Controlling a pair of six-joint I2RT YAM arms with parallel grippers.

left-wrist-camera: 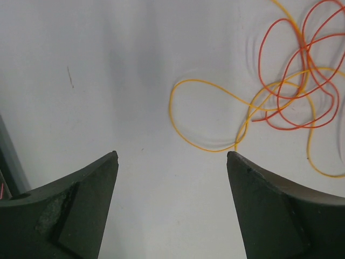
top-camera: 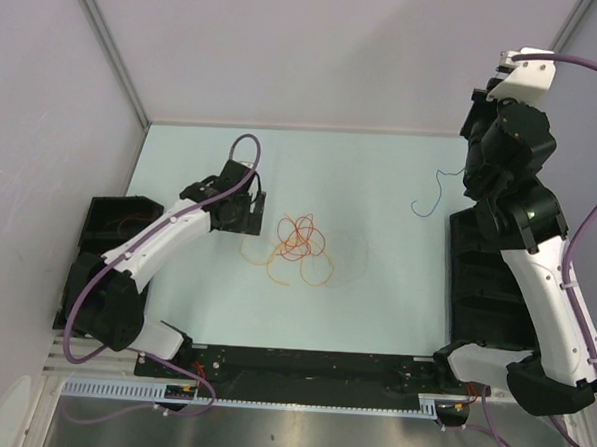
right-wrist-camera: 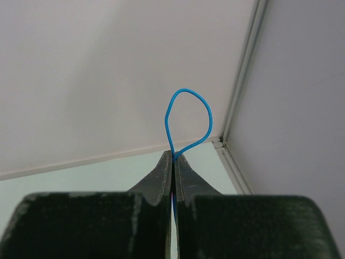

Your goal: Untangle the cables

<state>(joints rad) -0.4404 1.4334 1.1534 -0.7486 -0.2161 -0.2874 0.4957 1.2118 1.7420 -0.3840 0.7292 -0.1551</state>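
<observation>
A tangle of red and orange cables [top-camera: 296, 241] lies mid-table, with orange loops trailing toward the near side. In the left wrist view the orange cable [left-wrist-camera: 205, 83] loops ahead of my fingers and the red cable [left-wrist-camera: 302, 81] knots at the upper right. My left gripper [top-camera: 256, 210] [left-wrist-camera: 171, 156] is open and empty, just left of the tangle. My right gripper [top-camera: 473, 180] [right-wrist-camera: 173, 155] is shut on a blue cable [right-wrist-camera: 186, 116], held high at the right; its free end [top-camera: 432, 193] dangles toward the table. A faint pale cable [top-camera: 352, 256] curves right of the tangle.
A black tray [top-camera: 481, 283] stands at the right edge and another black tray [top-camera: 108, 224], with thin wires in it, at the left. White walls [top-camera: 317, 54] close the back and sides. A black rail [top-camera: 311, 369] runs along the near edge.
</observation>
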